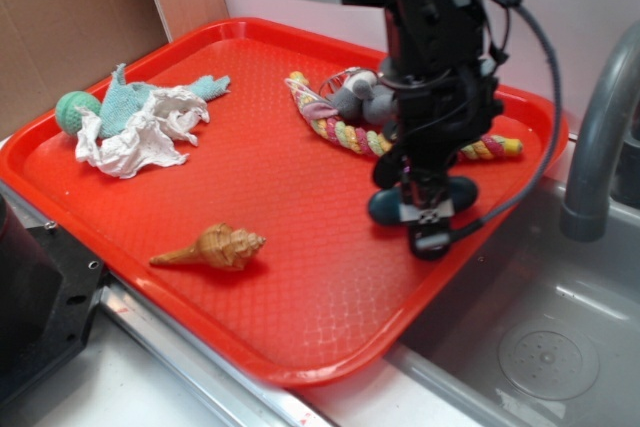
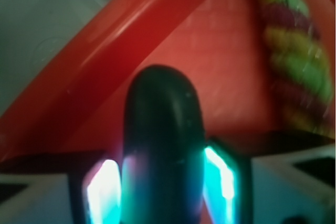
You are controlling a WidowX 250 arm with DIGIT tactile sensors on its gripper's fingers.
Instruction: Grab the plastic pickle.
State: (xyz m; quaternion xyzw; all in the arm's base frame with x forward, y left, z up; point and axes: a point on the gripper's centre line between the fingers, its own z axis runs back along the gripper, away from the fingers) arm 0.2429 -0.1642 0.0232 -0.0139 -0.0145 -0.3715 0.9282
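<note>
The plastic pickle (image 1: 384, 206) is a dark teal capsule lying near the right edge of the red tray (image 1: 250, 197). My gripper (image 1: 428, 209) comes down over its middle, so only its two rounded ends show in the exterior view. In the wrist view the plastic pickle (image 2: 163, 114) fills the space between my gripper (image 2: 164, 182) fingers. Both glowing pads (image 2: 102, 190) press against its sides, so the gripper is shut on it. Whether it rests on the tray or is lifted I cannot tell.
A multicoloured braided rope (image 1: 345, 127) and a grey plush toy (image 1: 355, 99) lie just behind the gripper. A tan seashell (image 1: 215, 246) sits front centre. White and teal cloths (image 1: 140, 132) lie far left. A sink (image 1: 540, 347) and grey faucet (image 1: 600, 127) stand right of the tray.
</note>
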